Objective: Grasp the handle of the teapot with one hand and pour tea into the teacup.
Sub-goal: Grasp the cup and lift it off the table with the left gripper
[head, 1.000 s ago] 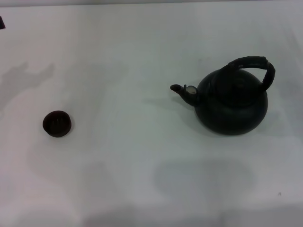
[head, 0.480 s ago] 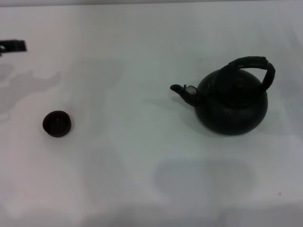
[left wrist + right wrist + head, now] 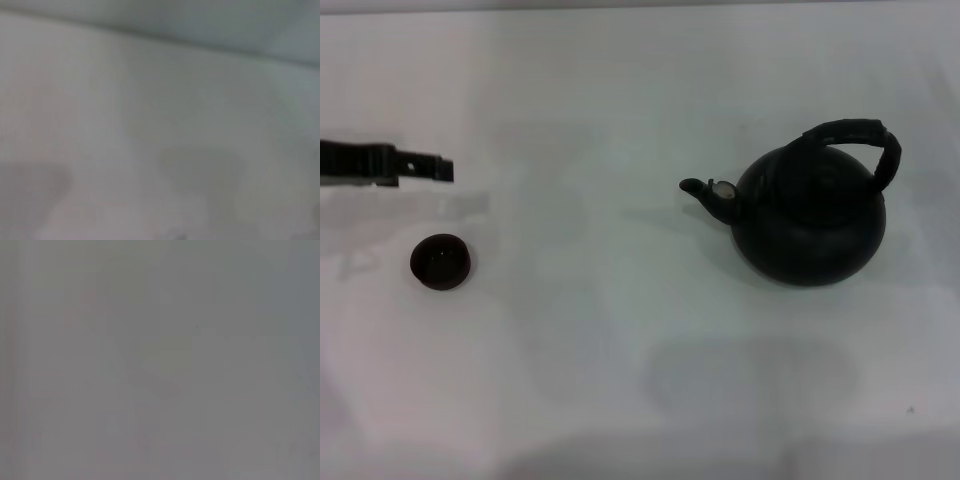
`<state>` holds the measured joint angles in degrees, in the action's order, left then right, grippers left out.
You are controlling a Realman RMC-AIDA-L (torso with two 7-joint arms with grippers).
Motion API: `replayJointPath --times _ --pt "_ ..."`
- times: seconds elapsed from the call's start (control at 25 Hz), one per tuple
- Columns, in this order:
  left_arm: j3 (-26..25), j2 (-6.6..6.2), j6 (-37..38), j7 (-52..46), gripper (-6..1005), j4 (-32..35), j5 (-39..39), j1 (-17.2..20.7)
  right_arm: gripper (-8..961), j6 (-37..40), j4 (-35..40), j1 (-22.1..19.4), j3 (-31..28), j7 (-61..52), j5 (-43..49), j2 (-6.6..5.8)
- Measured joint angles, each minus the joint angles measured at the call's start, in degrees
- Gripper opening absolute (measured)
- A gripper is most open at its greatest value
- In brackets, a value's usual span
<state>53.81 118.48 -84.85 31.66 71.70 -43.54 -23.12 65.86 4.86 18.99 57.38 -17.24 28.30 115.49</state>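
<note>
Teapot (image 3: 810, 222) as the landmark: it sits upright on the white table (image 3: 620, 330), its black arched handle (image 3: 855, 140) rising over the top and its short spout (image 3: 705, 193) pointing toward the teacup (image 3: 441, 261). That small dark cup stands well apart from the pot, on the spout's side. Left gripper (image 3: 430, 166) reaches in from the edge farthest from the pot, above the table just behind the cup — whether its fingers are spread or pressed together I cannot tell. Nothing touches the handle. The right gripper is out of sight — both wrist cameras show only pale blurred surface
</note>
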Motion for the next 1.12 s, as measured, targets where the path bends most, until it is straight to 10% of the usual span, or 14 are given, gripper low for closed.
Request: replayJointPath --times 1.12 --pt "7.53 0.03 -3.83 -7.16 872 -3.92 11.81 -5.81 857 -0.12 -0.20 0.09 0.01 0.29 0.00 0.00"
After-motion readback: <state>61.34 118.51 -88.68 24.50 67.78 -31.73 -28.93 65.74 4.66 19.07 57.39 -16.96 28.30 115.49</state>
